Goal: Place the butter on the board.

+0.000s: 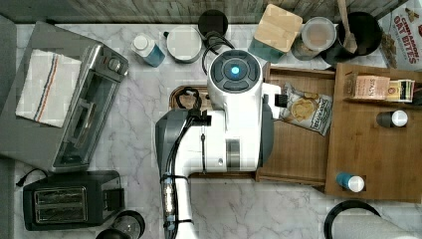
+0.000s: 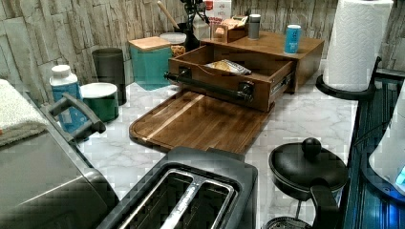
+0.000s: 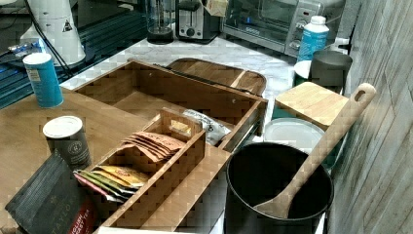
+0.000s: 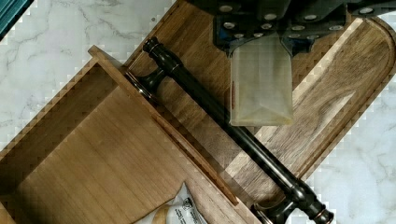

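In the wrist view my gripper (image 4: 261, 45) is shut on the butter (image 4: 261, 86), a pale yellowish wrapped block. It hangs above the black bar handle (image 4: 219, 122) of the open drawer, with the board (image 4: 345, 79) below and beyond it. The board is medium-brown with rounded corners and a rim groove. It lies on the marble counter in front of the drawer (image 2: 229, 78), bare in the left view (image 2: 200, 121) and in the right view (image 3: 219, 72). In the top view the arm (image 1: 234, 114) covers most of the board (image 1: 175, 97).
The open wooden drawer (image 1: 298, 149) holds a snack bag (image 1: 304, 109). A toaster oven (image 1: 84, 114), toaster (image 1: 69, 199), teal canisters (image 2: 150, 62), a blue bottle (image 2: 64, 93) and a paper towel roll (image 2: 356, 43) ring the counter. A black lidded pot (image 2: 308, 169) stands near the board.
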`<state>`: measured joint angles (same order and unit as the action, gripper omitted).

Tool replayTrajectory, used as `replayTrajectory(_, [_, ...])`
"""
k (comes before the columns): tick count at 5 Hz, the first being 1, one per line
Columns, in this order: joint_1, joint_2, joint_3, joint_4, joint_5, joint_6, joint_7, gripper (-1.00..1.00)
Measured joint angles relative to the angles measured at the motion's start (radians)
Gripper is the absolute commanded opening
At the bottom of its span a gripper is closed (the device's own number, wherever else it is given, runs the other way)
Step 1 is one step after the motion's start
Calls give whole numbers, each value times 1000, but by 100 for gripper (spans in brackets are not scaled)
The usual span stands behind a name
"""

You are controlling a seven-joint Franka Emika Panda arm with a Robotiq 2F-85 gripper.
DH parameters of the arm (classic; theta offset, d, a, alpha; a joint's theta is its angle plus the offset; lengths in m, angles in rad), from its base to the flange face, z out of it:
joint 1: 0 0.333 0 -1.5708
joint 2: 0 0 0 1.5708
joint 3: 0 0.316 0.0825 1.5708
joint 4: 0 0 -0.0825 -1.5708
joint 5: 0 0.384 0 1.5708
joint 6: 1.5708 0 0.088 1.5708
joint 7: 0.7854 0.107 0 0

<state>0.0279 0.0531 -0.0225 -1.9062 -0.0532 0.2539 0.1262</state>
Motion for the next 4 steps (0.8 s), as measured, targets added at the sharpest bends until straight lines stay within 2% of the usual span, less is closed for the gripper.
replayTrajectory(2, [1,12,2,-25,-4,10,0,-100])
replayTrajectory(4, [10,22,2,-98,-21,157,140,-100])
